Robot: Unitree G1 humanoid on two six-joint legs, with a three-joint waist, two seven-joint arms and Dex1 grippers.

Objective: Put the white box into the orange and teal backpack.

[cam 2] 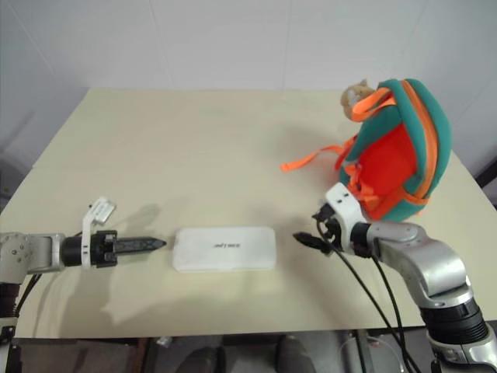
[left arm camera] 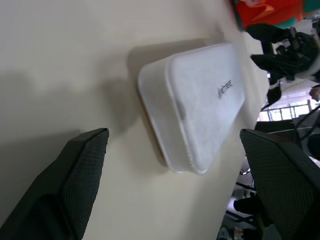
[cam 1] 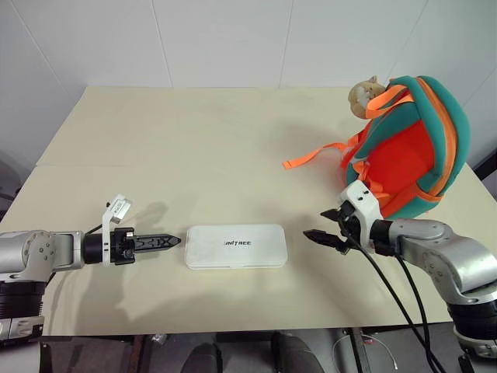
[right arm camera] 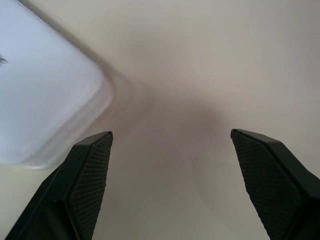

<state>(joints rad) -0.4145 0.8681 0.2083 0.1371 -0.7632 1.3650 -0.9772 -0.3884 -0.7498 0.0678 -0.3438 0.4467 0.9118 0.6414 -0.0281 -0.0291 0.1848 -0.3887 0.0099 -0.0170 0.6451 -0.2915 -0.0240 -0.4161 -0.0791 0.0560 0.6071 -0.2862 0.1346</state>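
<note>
Left eye view: white box (cam 1: 236,246) between end effectors.

Smooth matt plastic white box (cam 1: 236,246); soft cloth backpack (cam 1: 411,148); matt cream table (cam 1: 194,148)

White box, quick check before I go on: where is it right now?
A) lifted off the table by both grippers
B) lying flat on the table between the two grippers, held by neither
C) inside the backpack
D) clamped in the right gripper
B: the white box lies flat on the table, with the open left gripper and the open right gripper just off its two ends, neither touching.
</note>
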